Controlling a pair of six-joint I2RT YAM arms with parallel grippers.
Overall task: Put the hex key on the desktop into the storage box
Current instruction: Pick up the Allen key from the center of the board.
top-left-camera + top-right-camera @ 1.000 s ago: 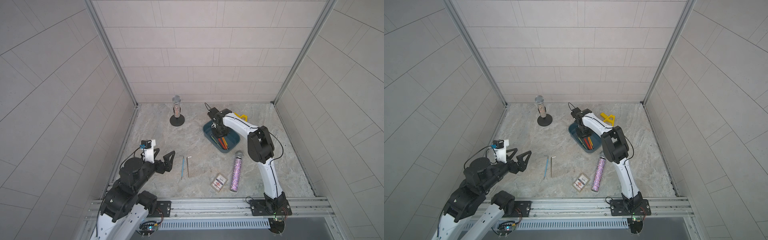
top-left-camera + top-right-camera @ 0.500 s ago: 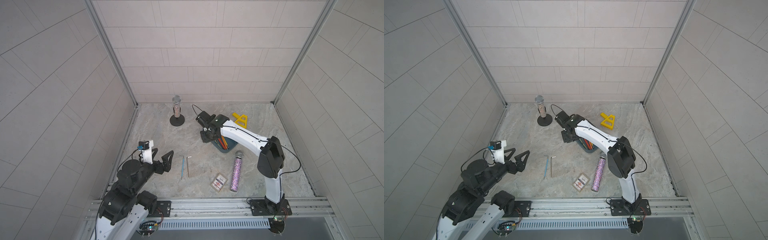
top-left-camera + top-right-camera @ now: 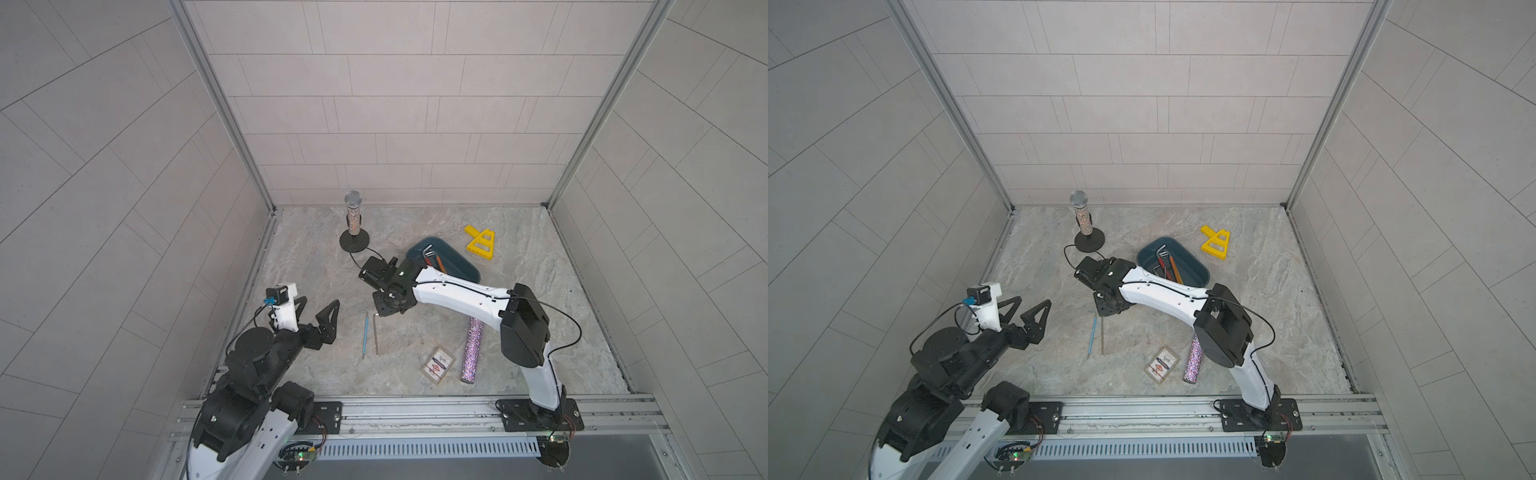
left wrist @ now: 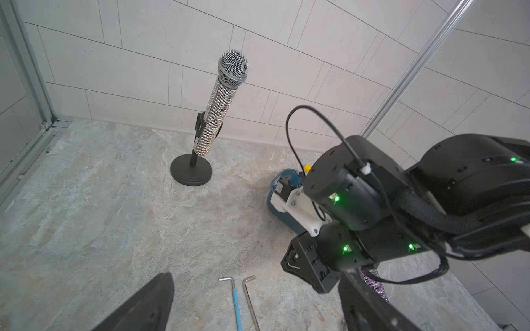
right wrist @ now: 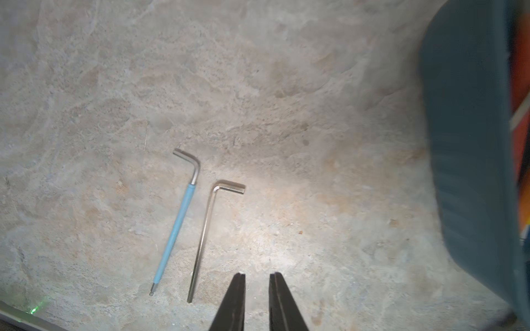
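Right wrist view: the right claw (image 5: 256,276) hangs over the surface (image 5: 286,86) with its jaws drawn close but not meeting. There is a narrow gap between them and nothing in it. Just beside its tips the silver hex key (image 5: 205,235) lies flat on the stone. Next to it, on the side away from the storage box (image 5: 470,143), lies the blue-sleeved hex key (image 5: 177,226). The two lie nearly parallel without touching, their short bends turned away from each other. The box's teal wall shows blurred at one edge of this view.

In a top view the storage box (image 3: 459,264) already contains several other hex keys (image 3: 432,255), red and orange ones among them. The right arm crosses its near corner, and the right claw sits away from the box, above the bent end of the silver key. Beyond both loose keys, farther from the box, the left claw (image 3: 313,309) is spread wide and empty above the surface.

A yellow triangular frame (image 3: 481,243) lies just beside the box, and a microphone on a stand (image 3: 353,216) stands near it. A glitter tube (image 3: 471,351) lies with its top end close to the box, and a card pack (image 3: 437,363) lies well apart from it.
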